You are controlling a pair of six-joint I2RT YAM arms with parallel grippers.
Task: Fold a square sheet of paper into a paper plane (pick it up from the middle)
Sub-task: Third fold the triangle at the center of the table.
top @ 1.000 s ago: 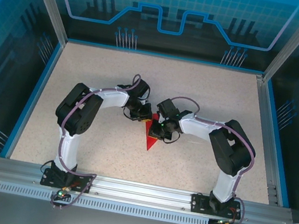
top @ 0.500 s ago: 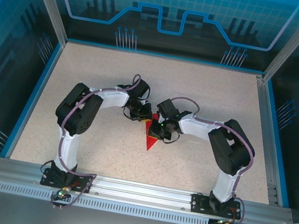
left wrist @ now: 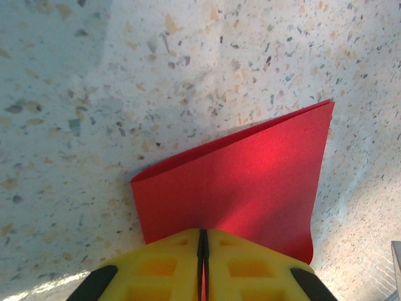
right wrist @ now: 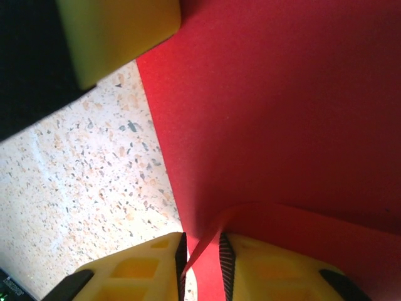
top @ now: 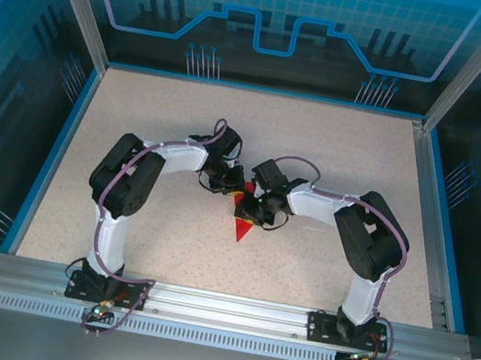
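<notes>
The red paper [left wrist: 244,182] is lying folded on the speckled table [left wrist: 94,94], directly ahead of the left gripper [left wrist: 202,241]. That gripper's yellow fingers are pressing together on the paper's near edge, with only a hairline seam showing between them. Seen from the left wrist, the paper is spreading out beyond the fingertips as a doubled sheet. Its far layers are lifting slightly apart along the edge farthest from the fingers, and one corner is pointing away to the right of them.

The right gripper [right wrist: 200,241] is meeting the same paper from the other side. Its two yellow fingers are standing a little apart, and a raised curl of the paper is running up through the gap between them. Whether the pads are pressing on that curl cannot be told. The rest of the paper is stretching flat ahead of and to the right of these fingers. Bare table is showing to their left. One yellow finger of the left gripper [right wrist: 113,37] is sitting at the paper's left edge, ahead and to the left of them.

From above, the paper is showing as a narrow red wedge [top: 241,225]. Its wide end is sitting tucked between the two grippers, which are facing each other closely, and its point is reaching out below them toward the arm bases.

Past both grippers, the blue back wall [top: 278,19] is carrying a printed gear outline and circuit-style lines. Behind the arms, a metal rail [top: 227,306] is running across the table's near edge.
</notes>
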